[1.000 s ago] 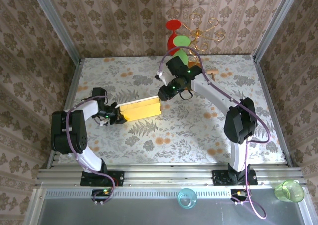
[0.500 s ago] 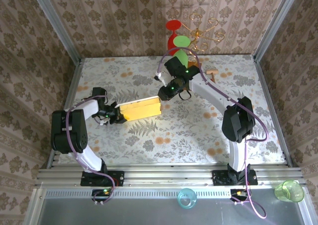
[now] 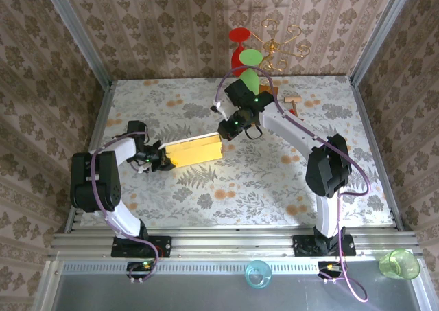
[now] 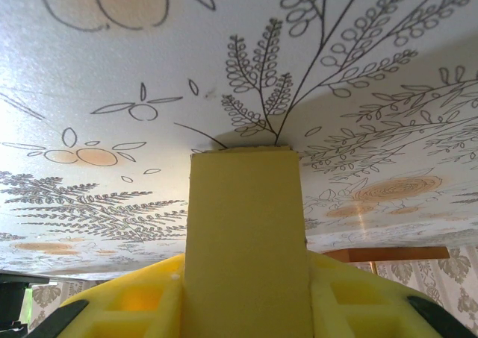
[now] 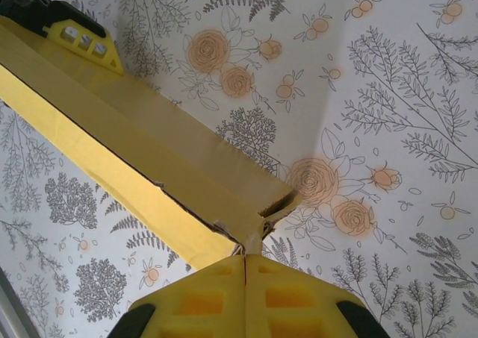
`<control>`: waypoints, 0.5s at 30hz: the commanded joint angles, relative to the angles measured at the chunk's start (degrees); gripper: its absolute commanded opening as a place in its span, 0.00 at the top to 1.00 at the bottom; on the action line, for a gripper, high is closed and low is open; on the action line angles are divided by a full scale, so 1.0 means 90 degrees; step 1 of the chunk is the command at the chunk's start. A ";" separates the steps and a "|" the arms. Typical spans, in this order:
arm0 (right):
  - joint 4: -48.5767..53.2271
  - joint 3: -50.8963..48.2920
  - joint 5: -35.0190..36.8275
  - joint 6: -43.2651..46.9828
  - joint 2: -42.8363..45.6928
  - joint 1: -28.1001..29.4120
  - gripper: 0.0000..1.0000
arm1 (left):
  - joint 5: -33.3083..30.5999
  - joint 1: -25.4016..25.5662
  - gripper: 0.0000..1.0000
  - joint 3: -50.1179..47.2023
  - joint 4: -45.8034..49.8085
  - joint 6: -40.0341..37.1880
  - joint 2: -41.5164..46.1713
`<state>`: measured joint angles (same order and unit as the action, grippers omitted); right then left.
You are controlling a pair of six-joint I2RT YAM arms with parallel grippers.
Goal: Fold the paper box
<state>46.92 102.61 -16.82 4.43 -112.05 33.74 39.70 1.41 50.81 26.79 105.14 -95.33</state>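
Observation:
The paper box (image 3: 195,150) is a mustard-yellow cardboard shape lying mid-table, long side running left to right. My left gripper (image 3: 163,158) is shut on its left end. In the left wrist view the box (image 4: 243,226) stands between the two yellow fingers (image 4: 127,301) and fills the gap. My right gripper (image 3: 223,134) is at the box's right end. In the right wrist view its jaws are pressed together on a small torn flap (image 5: 252,242) at the corner of the box (image 5: 149,144), my right gripper (image 5: 245,260) shut on it.
A wire stand (image 3: 271,43) with red and green discs sits on a brown wooden block (image 3: 295,104) at the back right. A teal cup (image 3: 258,273) and a green cup (image 3: 399,263) stand below the front rail. Patterned walls close in three sides.
My right gripper has closed its jaws onto the flap at the box's right end. The left arm and the box have not moved.

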 commanded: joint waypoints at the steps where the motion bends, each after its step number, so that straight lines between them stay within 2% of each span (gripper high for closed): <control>1: 0.0078 0.0084 0.0302 -0.0154 -0.0025 0.0099 0.98 | -0.0466 -0.0030 0.86 0.0023 0.0322 -0.0044 -0.0229; 15: -0.0840 -0.1018 0.0955 -0.1769 0.0595 0.0403 1.00 | -0.0447 -0.0032 0.86 -0.0009 0.0239 -0.0003 -0.0255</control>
<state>40.88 96.25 -10.33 -6.70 -108.22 36.80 39.86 1.39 50.94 26.72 105.16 -95.66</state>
